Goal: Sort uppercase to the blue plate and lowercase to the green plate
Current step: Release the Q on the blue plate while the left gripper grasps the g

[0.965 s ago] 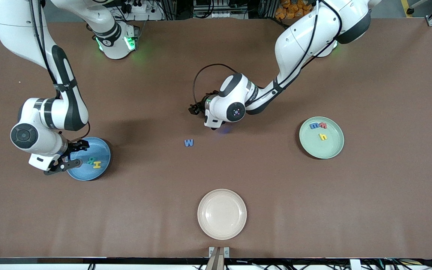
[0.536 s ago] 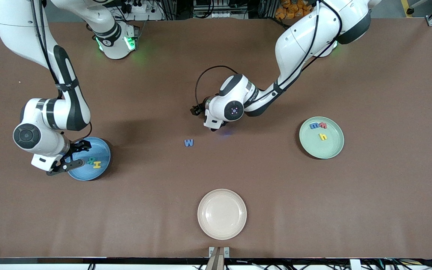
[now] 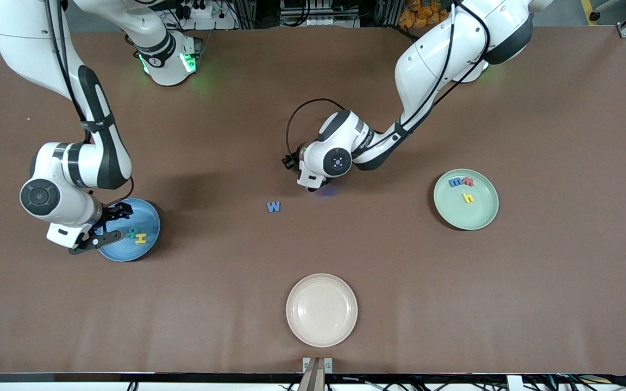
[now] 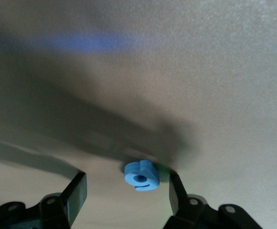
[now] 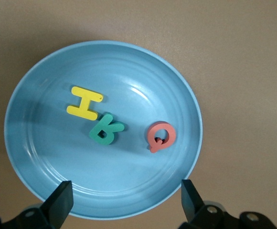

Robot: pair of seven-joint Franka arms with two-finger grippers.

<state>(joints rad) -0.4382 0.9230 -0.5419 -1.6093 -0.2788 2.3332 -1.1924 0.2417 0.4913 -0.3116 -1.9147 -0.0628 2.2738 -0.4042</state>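
My left gripper (image 4: pixel 126 193) is down at the table's middle, open, its fingers on either side of a small blue lowercase g-like letter (image 4: pixel 141 175); one finger is close to it and the other stands off. In the front view the left wrist hides that letter. The blue uppercase W (image 3: pixel 274 207) lies alone on the table nearby. My right gripper (image 5: pixel 126 200) hangs open and empty over the blue plate (image 5: pixel 143 71), which holds the yellow H (image 5: pixel 84 103), teal R (image 5: pixel 106 129) and red Q (image 5: pixel 161 136). The green plate (image 3: pixel 479 214) holds a blue m (image 3: pixel 456 182), a red letter (image 3: pixel 468 181) and a yellow h (image 3: pixel 468 198).
A cream plate (image 3: pixel 321 309) with nothing in it sits near the table edge closest to the front camera. Brown tabletop stretches between the three plates.
The left gripper's fingers have drawn in toward the blue g-like letter. The right arm has shifted slightly over the blue plate.
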